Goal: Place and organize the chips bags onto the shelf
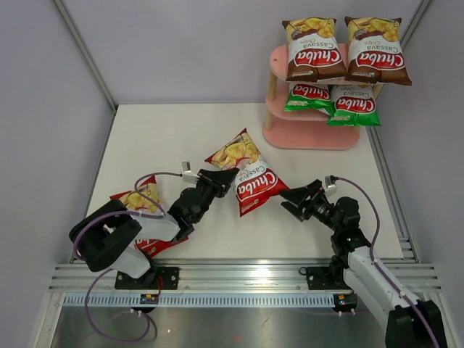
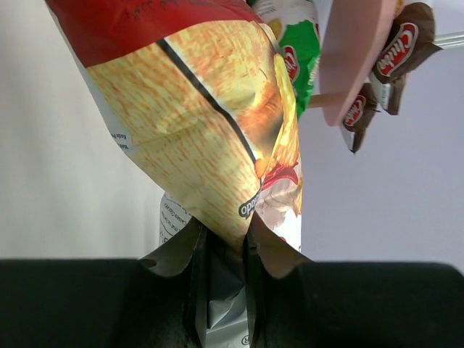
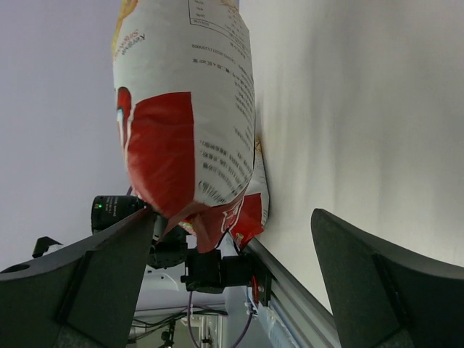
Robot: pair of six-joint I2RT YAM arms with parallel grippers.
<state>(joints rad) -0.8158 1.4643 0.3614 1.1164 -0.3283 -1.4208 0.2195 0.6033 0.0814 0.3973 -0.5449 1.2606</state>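
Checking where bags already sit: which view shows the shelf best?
Top external: the pink shelf shows all three boards, with brown bags on top and green bags on the middle one. The left wrist view catches only part of one board; the right wrist view shows none of it.

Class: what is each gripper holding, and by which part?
The left gripper pinches a red bag by its edge, at the chips-picture end. The right gripper is open and holds nothing.

Red bag [image 1: 245,176], white band; pink shelf [image 1: 312,136].
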